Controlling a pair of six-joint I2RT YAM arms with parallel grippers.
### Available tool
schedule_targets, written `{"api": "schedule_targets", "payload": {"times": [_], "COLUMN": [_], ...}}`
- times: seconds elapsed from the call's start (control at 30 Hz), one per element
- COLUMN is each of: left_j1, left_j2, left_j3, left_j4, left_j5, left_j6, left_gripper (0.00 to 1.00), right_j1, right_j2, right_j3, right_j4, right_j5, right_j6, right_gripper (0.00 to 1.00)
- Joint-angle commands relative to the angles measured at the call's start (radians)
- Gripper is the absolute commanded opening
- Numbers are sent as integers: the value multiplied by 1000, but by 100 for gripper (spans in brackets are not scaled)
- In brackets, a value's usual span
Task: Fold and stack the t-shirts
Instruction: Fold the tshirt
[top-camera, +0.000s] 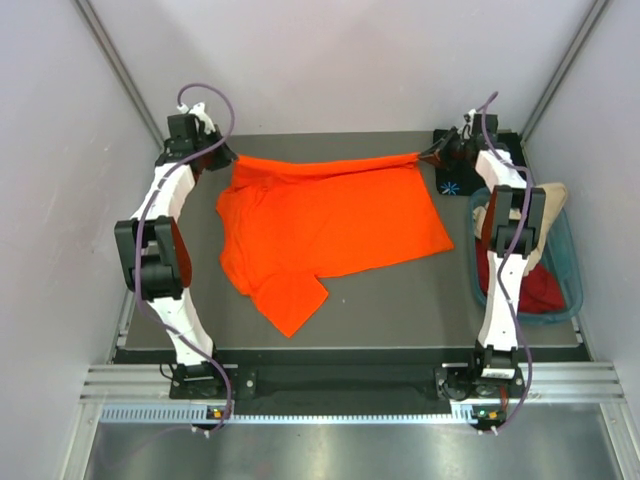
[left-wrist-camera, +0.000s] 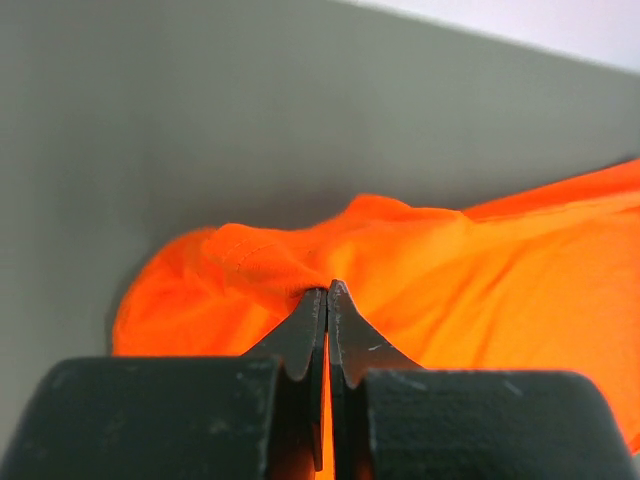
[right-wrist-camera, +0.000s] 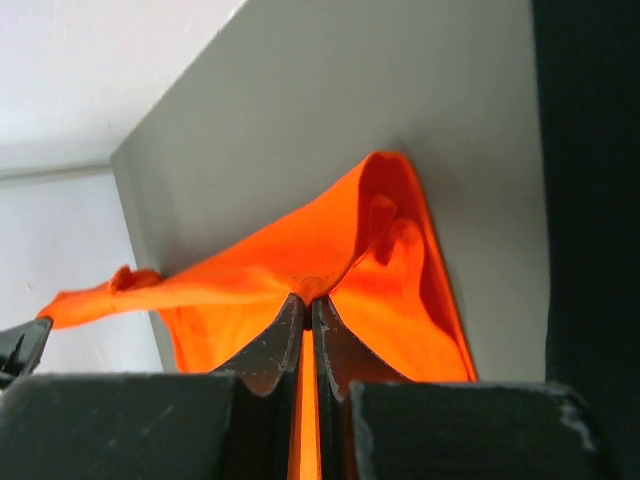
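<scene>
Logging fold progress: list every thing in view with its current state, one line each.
Left pincer: shut on the orange shirt.
Right pincer: shut on the orange shirt.
Bright orange cloth t-shirt: unfolded, far edge stretched between the pincers, rest lying on the grey table.
Black cloth t-shirt with light-blue star mark: lying flat, apparently folded.
Beige cloth t-shirt: crumpled, draped over the teal plastic tub.
Dark red cloth t-shirt: crumpled inside the tub.

Plain orange t-shirt (top-camera: 330, 225), black shirt (top-camera: 446, 176) with light-blue star (top-camera: 452, 187).
</scene>
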Motion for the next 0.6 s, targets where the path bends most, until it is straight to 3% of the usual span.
{"api": "schedule_targets", "payload": {"times": [0.0,0.57], "left_j1": [-32,-66], "left_j2": [-68,-234], "left_j3": [-25,-281], "left_j4": [-107,-136], "left_j5": [-37,-134], "left_j6": [48,40], "left_gripper": [0,0], "right_j1": [-9,-15], "right_j2": [-129,-202], "right_j3": [-52,-143], "right_j4": [-39,-234], "right_j5": [-26,45], "right_j6": [-79,-286], "right_gripper": [0,1]}}
